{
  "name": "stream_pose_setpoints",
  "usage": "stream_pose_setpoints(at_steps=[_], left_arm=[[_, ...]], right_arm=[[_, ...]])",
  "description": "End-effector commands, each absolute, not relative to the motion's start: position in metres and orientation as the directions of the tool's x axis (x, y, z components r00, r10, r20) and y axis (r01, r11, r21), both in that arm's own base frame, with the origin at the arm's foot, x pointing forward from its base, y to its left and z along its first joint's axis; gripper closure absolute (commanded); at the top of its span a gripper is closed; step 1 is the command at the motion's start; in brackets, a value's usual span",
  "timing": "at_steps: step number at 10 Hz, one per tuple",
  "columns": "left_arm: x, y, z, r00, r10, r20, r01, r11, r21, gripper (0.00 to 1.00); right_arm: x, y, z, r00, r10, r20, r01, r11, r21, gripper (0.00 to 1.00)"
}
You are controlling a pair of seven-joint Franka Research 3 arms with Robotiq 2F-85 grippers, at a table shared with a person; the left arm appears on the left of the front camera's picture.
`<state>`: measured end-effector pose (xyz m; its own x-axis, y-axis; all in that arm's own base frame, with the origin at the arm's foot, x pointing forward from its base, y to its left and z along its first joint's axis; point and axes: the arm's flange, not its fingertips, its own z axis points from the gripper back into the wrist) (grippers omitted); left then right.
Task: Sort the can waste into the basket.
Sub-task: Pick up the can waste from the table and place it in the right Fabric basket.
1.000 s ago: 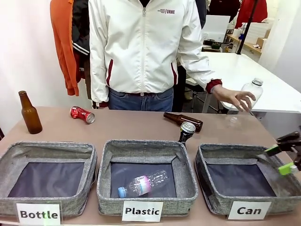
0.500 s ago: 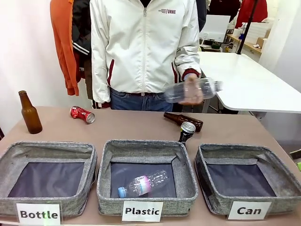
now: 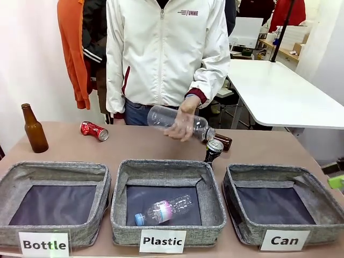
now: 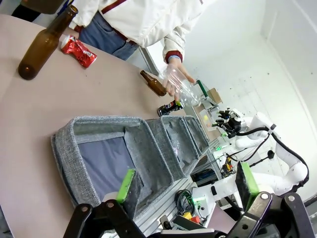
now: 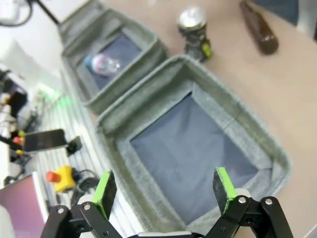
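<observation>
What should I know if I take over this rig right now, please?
Left gripper: open, empty.
Right gripper: open, empty, above the Can basket.
Dark can: upright on the table, just beyond the Plastic basket.
Red crushed can: lying on the table's far left.
Person's hand holds a clear plastic bottle over the table.
Done: nothing, the Can basket holds no can.
Left: both cans.
</observation>
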<state>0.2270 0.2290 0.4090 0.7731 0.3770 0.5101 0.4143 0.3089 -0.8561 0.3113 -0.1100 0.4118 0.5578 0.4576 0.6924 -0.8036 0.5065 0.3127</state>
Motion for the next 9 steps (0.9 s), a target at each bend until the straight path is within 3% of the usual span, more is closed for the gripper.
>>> stream_pose_setpoints(at_steps=[1,5,7,9], left_arm=[[0.228,0.229,0.411,0.758,0.381,0.529,0.439,0.302,-0.846,0.00],[0.228,0.229,0.411,0.758,0.381,0.529,0.439,0.302,-0.846,0.00],[0.228,0.229,0.411,0.758,0.381,0.529,0.439,0.302,-0.846,0.00],[0.228,0.229,0.411,0.758,0.381,0.529,0.439,0.302,-0.846,0.00]], right_arm=[[0.338,-0.064,0.412,0.403,0.598,0.693,-0.877,0.470,0.104,0.00],[0.435,-0.004,0.429,0.188,0.790,0.583,-0.935,0.325,-0.139,0.00],[0.453,0.016,0.430,0.054,0.818,0.573,-0.938,0.238,-0.251,0.00],[0.469,0.025,0.424,0.000,0.821,0.570,-0.945,0.186,-0.269,0.00]])
